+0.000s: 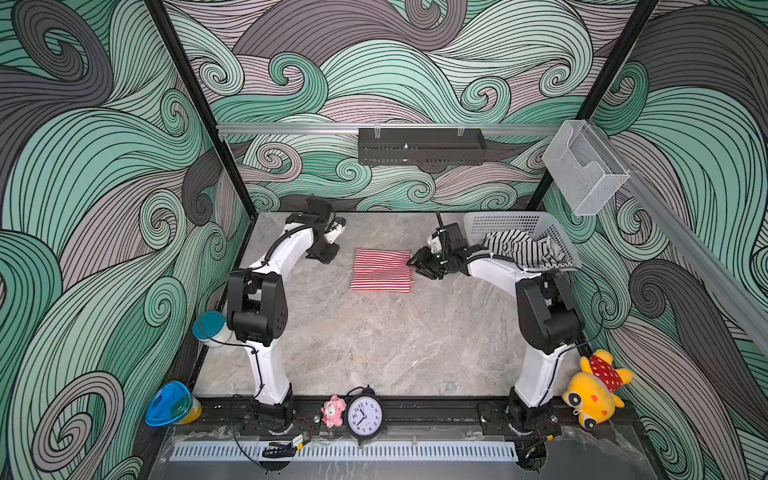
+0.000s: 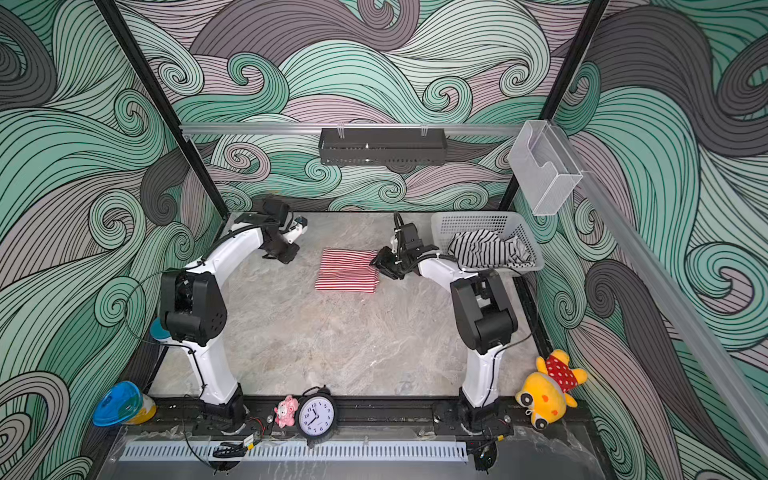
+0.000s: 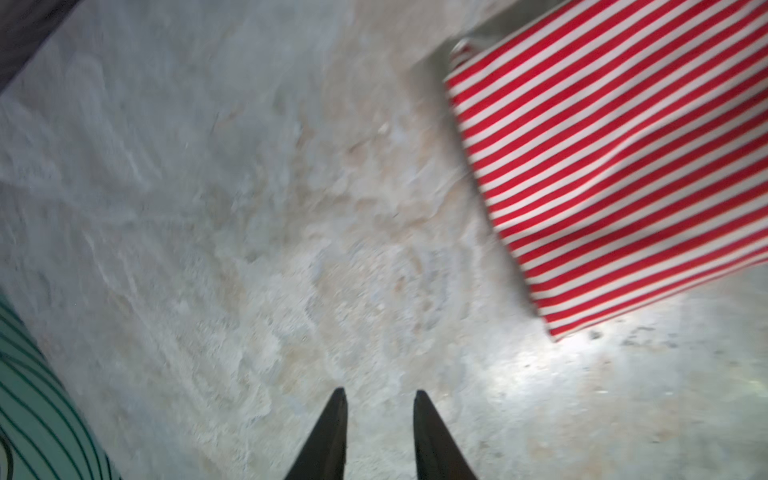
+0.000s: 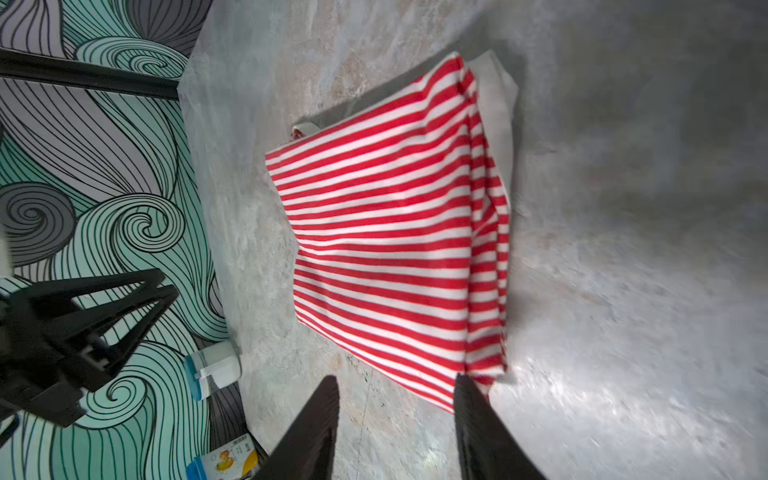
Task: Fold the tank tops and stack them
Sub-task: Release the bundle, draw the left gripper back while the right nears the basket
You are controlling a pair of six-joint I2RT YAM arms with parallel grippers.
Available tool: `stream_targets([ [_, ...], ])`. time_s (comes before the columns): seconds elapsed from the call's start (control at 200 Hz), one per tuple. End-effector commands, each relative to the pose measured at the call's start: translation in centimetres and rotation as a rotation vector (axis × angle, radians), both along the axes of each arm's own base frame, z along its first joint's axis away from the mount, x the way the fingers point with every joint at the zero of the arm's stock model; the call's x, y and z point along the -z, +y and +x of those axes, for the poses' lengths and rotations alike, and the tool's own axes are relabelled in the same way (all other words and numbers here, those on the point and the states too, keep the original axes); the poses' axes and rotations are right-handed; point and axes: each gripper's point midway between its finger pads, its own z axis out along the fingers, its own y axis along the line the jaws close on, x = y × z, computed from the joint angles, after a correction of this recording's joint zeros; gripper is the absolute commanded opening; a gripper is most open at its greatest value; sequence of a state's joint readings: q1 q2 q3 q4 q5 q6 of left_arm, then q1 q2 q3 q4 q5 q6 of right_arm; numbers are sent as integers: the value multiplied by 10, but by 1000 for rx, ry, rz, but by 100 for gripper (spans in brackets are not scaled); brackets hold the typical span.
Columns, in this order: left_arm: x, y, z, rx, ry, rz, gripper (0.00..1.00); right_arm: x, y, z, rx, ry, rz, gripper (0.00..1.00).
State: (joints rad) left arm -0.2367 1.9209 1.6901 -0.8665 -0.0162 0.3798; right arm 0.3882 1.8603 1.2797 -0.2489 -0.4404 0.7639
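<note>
Right pincer (image 4: 395, 377) jaws well apart, holding nothing, one tip at the corner of the red-and-white tank top (image 1: 382, 270). Left pincer (image 3: 380, 391) narrow gap, holding nothing, over the bench (image 1: 374, 340). I count two tops: red one folded on bench, black-and-white tank top (image 1: 515, 249) crumpled in the single white basket (image 1: 494, 222).

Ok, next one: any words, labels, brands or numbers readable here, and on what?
"12", "11", "10", and on round to "1": hour numerals on the dial of the alarm clock, in both top views.
Small print under the clock's hands: too small to read.
Print on the blue-and-yellow packet, right wrist view: too blurred to read.
Red-striped tank top, black-and-white tank top, basket: no text visible.
</note>
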Motion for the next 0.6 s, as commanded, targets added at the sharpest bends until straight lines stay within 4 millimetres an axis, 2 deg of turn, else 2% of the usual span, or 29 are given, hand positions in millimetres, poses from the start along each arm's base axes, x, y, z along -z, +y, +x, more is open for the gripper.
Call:
stream_targets([
  [0.0,1,-54,-8,78,35,-70,33,-8,-22,-10,24,-33,-83,52],
  [0.12,14,-94,-8,122,91,-74,34,-4,-34,-19,36,-9,-95,52],
  [0.295,41,-132,-9,166,159,-83,34,-4,-42,-28,50,-9,-95,52],
  [0.42,63,-140,-7,165,184,-66,35,-3,-45,-30,56,-5,-88,52],
  [0.596,84,-135,-13,152,222,-43,35,0,-46,-32,58,1,-81,53],
])
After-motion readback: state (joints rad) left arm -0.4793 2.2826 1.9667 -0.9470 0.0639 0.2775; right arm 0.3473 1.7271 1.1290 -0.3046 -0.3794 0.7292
